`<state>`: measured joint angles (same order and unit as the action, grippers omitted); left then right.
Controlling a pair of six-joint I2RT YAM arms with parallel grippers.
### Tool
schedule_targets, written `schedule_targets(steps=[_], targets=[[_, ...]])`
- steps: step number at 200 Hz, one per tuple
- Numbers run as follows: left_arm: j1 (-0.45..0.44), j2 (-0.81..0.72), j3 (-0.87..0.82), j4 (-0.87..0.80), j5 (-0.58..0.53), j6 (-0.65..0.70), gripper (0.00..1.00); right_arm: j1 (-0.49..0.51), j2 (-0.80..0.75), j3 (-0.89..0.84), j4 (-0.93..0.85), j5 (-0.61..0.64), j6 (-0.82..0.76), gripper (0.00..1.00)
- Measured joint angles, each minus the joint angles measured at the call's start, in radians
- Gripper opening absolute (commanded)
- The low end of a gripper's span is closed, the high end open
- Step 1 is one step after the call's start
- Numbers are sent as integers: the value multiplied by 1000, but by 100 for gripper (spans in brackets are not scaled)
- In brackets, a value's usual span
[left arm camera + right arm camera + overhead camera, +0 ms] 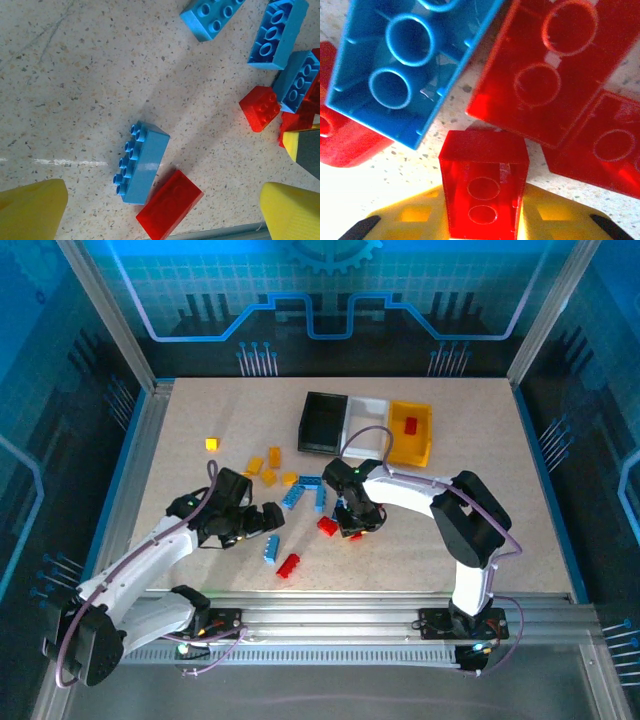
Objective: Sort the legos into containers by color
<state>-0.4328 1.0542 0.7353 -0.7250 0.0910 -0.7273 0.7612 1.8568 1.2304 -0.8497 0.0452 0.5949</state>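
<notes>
**Right jaws pinch a red brick, left jaws hang spread**

From where I stand, the right arm (440, 502) bends in over the middle of the worktop (500, 530), down among the scattered legos (300, 490). In its wrist view the right jaws are closed on a small red brick (482, 192). The yellow fingers (410, 217) press flush on both its sides, and its hollow underside faces the camera. I cannot tell whether it is off the surface. Just beyond it lie an upturned blue brick (405, 65) and a larger red brick (545, 70).

The left arm (150, 555) reaches in from the near left. The left jaws stand spread wide and grip nothing. Their yellow tips (35, 210) sit at either edge of that wrist view. Between them a long blue brick (141, 162) lies on its side, with a flat red brick (169, 204) close to its near end.

The bins stand in a row at the far side, each touching the next: black bin (308, 438), white bin (370, 406), yellow bin (412, 454). One red piece (410, 424) lies in the yellow bin. Loose yellow bricks (268, 468) sit left of the bins.

The back panel (330, 300) carries a cog outline and circuit-like lines. The stud tops are too small to read.
</notes>
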Motion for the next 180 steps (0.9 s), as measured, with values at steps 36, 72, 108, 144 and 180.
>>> schedule_targets(steps=[36, 72, 108, 144, 180], targets=[[0, 19, 0, 24, 0, 0, 99, -3, -80, 22, -67, -1, -11, 33], [0, 42, 0, 36, 1, 1, 99, -104, -191, 154, -120, -11, -49, 34], [-3, 83, 34, 14, 12, 46, 99, -366, -147, 319, -116, -19, -107, 34], [-84, 129, 141, -62, -1, 127, 98, -519, 60, 492, -108, -26, -145, 33], [-222, 210, 209, -131, -34, 159, 97, -587, 283, 654, -116, -27, -175, 34]])
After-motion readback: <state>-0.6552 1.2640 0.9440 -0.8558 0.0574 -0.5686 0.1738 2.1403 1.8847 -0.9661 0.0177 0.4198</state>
